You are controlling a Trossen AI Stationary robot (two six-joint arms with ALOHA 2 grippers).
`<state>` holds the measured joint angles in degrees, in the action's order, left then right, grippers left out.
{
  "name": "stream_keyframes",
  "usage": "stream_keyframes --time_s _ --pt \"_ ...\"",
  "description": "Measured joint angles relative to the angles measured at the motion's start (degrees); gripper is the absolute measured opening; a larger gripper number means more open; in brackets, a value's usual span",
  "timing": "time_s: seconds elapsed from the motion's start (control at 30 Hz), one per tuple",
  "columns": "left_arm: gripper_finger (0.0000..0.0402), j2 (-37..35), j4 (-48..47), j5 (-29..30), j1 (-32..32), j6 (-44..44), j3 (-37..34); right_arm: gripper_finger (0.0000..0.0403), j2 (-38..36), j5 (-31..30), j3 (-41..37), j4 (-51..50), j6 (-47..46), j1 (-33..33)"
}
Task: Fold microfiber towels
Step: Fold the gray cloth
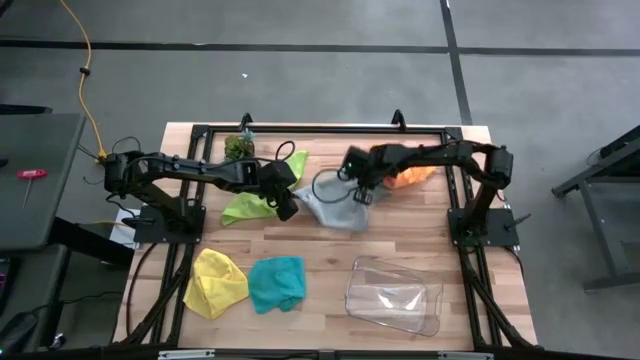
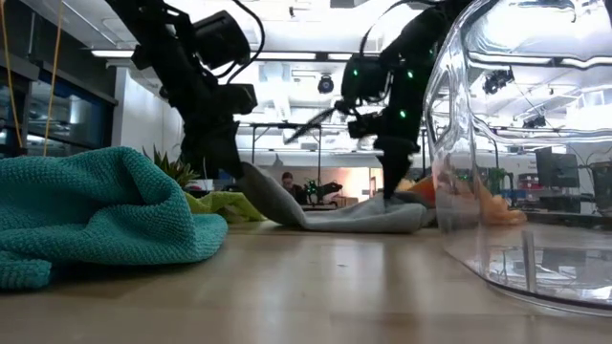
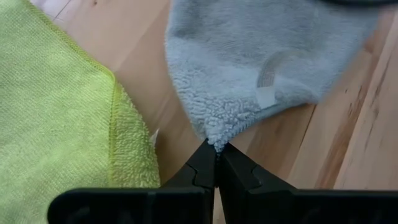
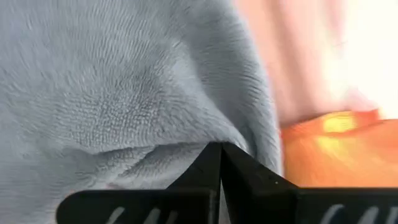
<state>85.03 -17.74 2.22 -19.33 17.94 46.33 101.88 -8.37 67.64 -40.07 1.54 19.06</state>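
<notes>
Nearest the front edge of the surface [image 1: 330, 330], a yellow towel [image 1: 216, 281] and a teal towel [image 1: 276, 283], both crumpled, with a clear tray [image 1: 394, 296] off to the right. Farther back, in the middle, a grey towel [image 1: 336, 208], stretched left to right between the two arms. Left gripper [image 3: 216, 152] fingers pressed together, pinching the towel's left corner, lifted a little off the wood. Right gripper [image 4: 221, 155] fingers pressed together too, pinching the towel's right side. Both equally near it, one at each end. Just left of the grey one, a lime green towel [image 1: 255, 200]. Behind the right gripper, an orange towel [image 1: 412, 176]. Probably ready to pull flat, then fold.
</notes>
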Motion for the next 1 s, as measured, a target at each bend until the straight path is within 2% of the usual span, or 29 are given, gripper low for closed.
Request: stream_keyframes --time_s 0.13,0.3,0.4,0.47,0.57,0.67,0.8,1.0 --pt "0.0000 0.00 0.06 0.12 0.00 0.12 0.00 0.0000 -2.78 3.16 4.39 -4.10 -0.09 1.77" --pt "0.0000 0.02 0.91 0.15 0.00 0.10 0.00 0.0002 -8.92 14.68 4.63 -9.21 -7.32 2.00" --pt "0.0000 0.02 1.41 0.09 0.00 0.03 0.00 0.0021 -14.39 22.65 -1.09 -10.41 -13.61 0.79" --pt "0.0000 0.02 1.44 0.01 0.00 -0.08 0.00 0.0048 -18.83 25.98 -7.25 -9.17 -19.40 -0.86" --pt "0.0000 0.03 1.64 -0.04 0.00 -0.08 0.00 0.0104 -25.62 29.03 -17.76 -0.78 -33.45 -3.89" --pt "0.0000 0.04 1.75 -0.04 0.00 -0.10 0.00 0.0161 -30.31 29.33 -27.79 15.60 -47.37 -6.98" --pt "0.0000 0.04 1.73 -0.07 0.00 -0.12 0.00 0.0208 -30.40 26.74 -37.23 35.19 -59.89 -9.82" --pt "0.0000 0.04 1.85 -0.07 0.00 -0.12 0.00 0.0216 -26.00 20.30 -41.53 40.99 -64.18 -11.99"
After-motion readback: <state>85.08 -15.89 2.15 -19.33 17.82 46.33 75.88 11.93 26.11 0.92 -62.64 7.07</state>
